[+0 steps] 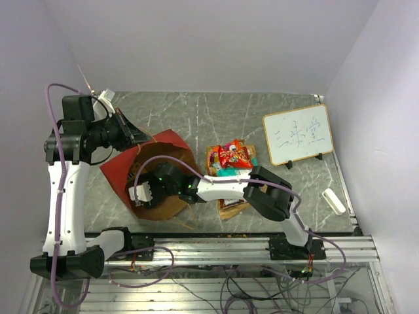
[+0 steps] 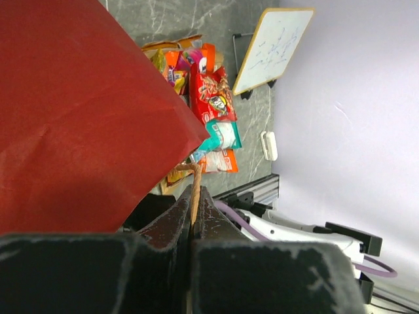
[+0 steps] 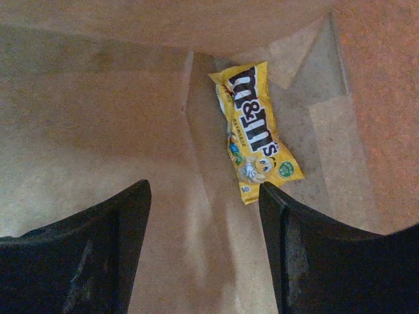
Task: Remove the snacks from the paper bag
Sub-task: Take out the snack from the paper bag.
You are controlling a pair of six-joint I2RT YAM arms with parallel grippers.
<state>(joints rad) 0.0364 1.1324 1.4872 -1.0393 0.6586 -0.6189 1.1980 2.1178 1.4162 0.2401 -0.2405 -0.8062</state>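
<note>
While the right gripper is inside the paper bag, its two fingers stand spread apart with nothing between them. Just beyond the fingertips, untouched, a yellow packet lies flat on the bag's brown floor, closer to the right finger than to the left.

The left gripper is pressed together on the twine handle, which runs from between the fingers up to the bag's red edge. Seen from above, this gripper sits at the far left side of the bag. The bag lies on the left half of the table, red outside, with its brown inside showing.

To the right of the bag, near the middle of the table, a pile of snacks in red, orange and teal lies outside it. A whiteboard stands at the far right, and a small white object lies near the table's right edge.
</note>
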